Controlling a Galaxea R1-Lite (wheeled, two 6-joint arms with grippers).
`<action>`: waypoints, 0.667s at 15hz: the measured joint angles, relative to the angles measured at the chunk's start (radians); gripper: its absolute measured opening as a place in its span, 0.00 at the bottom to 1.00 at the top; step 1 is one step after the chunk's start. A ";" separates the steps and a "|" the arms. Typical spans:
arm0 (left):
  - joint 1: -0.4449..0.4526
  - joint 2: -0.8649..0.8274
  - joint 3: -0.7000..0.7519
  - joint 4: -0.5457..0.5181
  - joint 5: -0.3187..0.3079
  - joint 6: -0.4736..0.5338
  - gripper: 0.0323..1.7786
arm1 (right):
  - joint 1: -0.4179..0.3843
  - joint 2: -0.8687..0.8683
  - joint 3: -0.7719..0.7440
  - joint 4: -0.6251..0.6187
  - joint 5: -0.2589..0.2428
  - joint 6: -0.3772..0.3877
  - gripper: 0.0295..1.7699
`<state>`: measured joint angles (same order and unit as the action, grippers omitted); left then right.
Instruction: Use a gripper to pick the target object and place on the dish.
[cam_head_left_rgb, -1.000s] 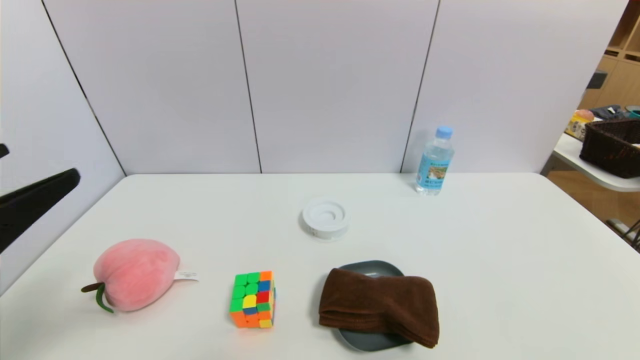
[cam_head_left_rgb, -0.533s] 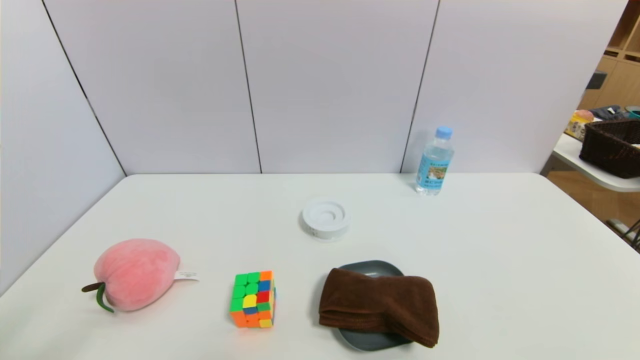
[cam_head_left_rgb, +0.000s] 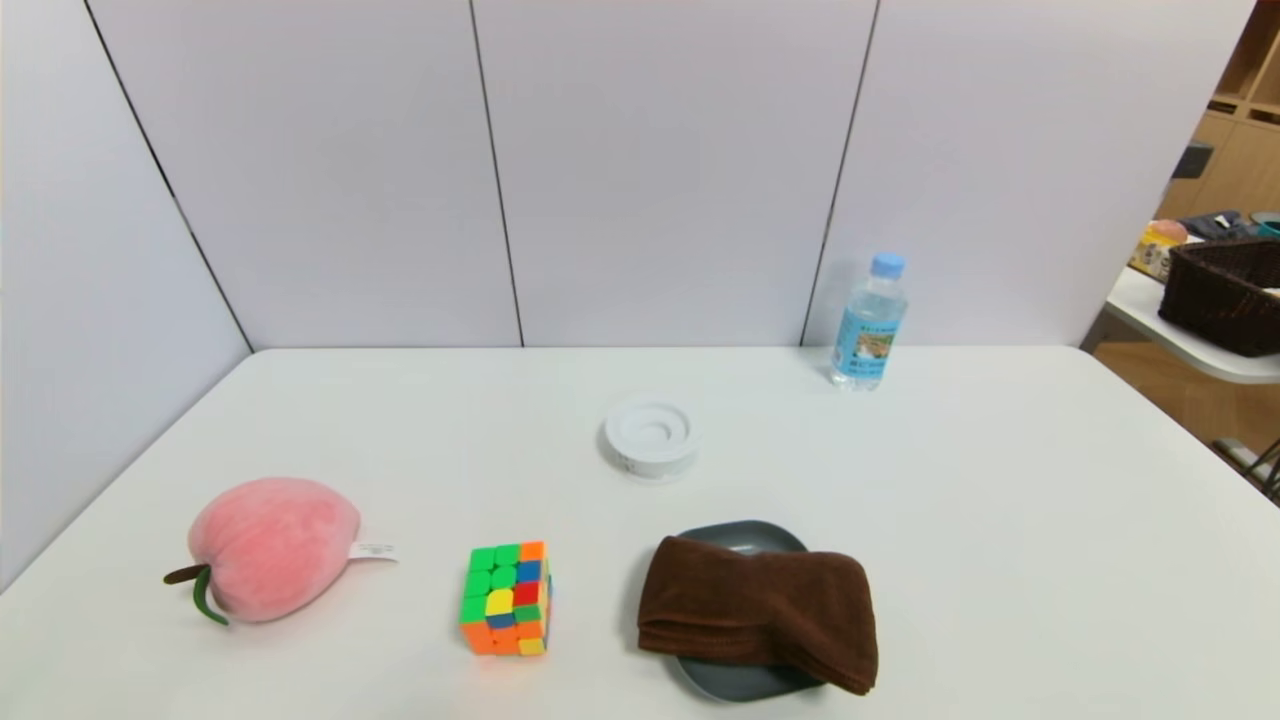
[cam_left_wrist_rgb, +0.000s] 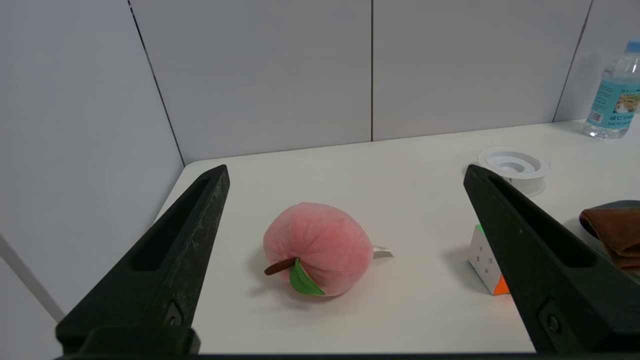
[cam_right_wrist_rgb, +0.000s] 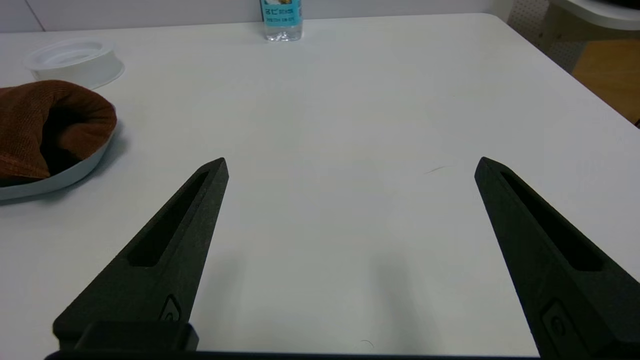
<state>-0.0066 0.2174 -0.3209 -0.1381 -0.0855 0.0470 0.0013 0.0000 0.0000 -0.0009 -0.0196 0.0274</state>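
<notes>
The dark brown folded towel (cam_head_left_rgb: 760, 610) lies across the blue-grey dish (cam_head_left_rgb: 742, 537) near the table's front edge, covering most of it and overhanging its right side. Neither arm shows in the head view. In the left wrist view my left gripper (cam_left_wrist_rgb: 345, 172) is open and empty, back from the table's front left, with the pink peach (cam_left_wrist_rgb: 317, 248) ahead of it and an edge of the towel (cam_left_wrist_rgb: 612, 231) far to one side. My right gripper (cam_right_wrist_rgb: 350, 162) is open and empty above bare table, with the towel (cam_right_wrist_rgb: 47, 122) on the dish (cam_right_wrist_rgb: 60, 177) off to the side.
A pink plush peach (cam_head_left_rgb: 270, 545) lies front left, and a multicoloured cube (cam_head_left_rgb: 507, 598) sits between it and the dish. A white ring-shaped disc (cam_head_left_rgb: 651, 435) is mid-table. A water bottle (cam_head_left_rgb: 870, 320) stands at the back right. White panels wall the back and left.
One second ago a black part of the left arm showed at the head view's left edge. It has withdrawn out of view. The towel, dish and other objects have not moved.
</notes>
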 joint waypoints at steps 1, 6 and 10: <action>0.004 -0.027 0.014 0.012 0.000 0.000 0.95 | 0.000 0.000 0.000 0.000 0.000 0.000 0.97; 0.012 -0.164 0.111 0.129 0.001 -0.001 0.95 | 0.000 0.000 0.000 0.000 0.000 0.000 0.97; 0.012 -0.210 0.220 0.133 0.007 0.004 0.95 | 0.000 0.000 0.000 0.000 0.000 0.000 0.97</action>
<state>0.0057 0.0072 -0.1009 -0.0051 -0.0787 0.0509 0.0013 0.0000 0.0000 -0.0009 -0.0200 0.0274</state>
